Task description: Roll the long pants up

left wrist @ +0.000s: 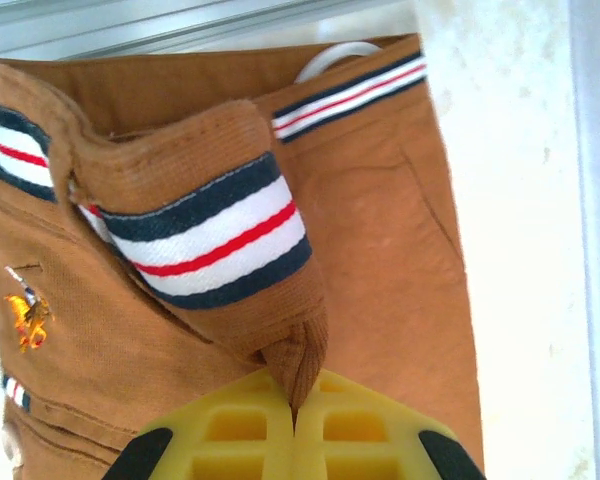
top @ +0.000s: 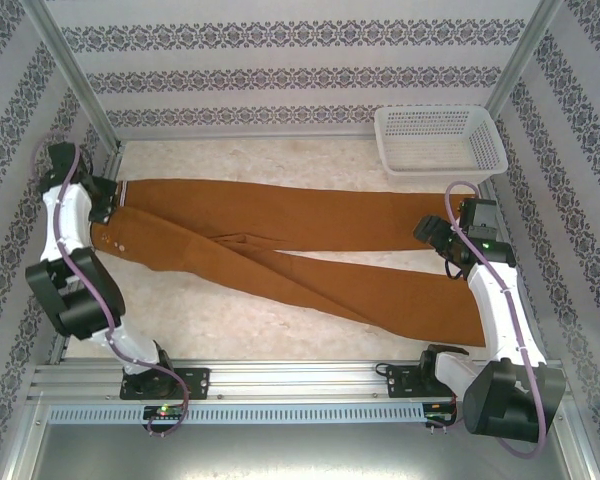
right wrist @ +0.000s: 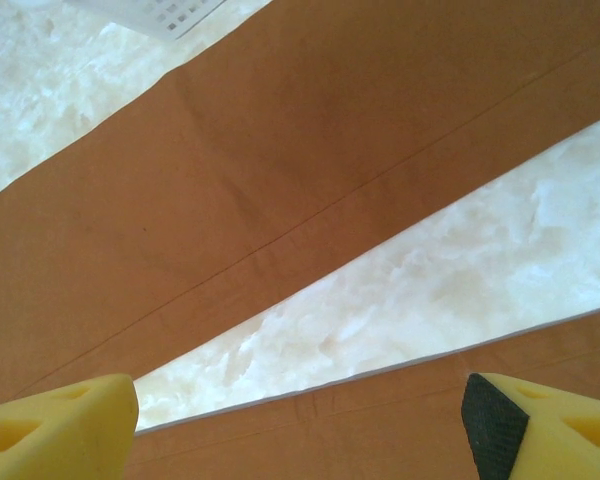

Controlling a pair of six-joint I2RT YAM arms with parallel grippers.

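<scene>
Overhead, the long pants point(top: 280, 250) lie flat across the pale marbled worktop point(top: 280, 160), waistband at the left side and both legs running toward the right. The legs overlap near the middle and spread apart toward their hems, the far leg ending just below a white perforated basket point(top: 438, 165) that stands in the far right corner. The left pincer point(top: 108, 200) sits at the waistband end. In the left wrist view its yellow fingers are pressed together on a raised fold of the long pants point(left wrist: 380, 250), so that the left pincer point(left wrist: 295, 395) holds the cloth pinched between its tips. The fold shows the striped trim on the outside of the waistband, in navy, white and red, and a small orange embroidered emblem point(left wrist: 25, 320) shows on the outer cloth to the left. The right pincer point(top: 435, 235) is placed over the hem end of the far leg. In the right wrist view the right pincer point(right wrist: 300, 410) stands wide open and grips nothing. Beneath it, two brown bands of the long pants point(right wrist: 280, 150) are separated by a wedge of bare worktop point(right wrist: 400, 290), and a corner of the basket point(right wrist: 170, 12) appears at the top edge. The right fingers are clear of the cloth.
</scene>
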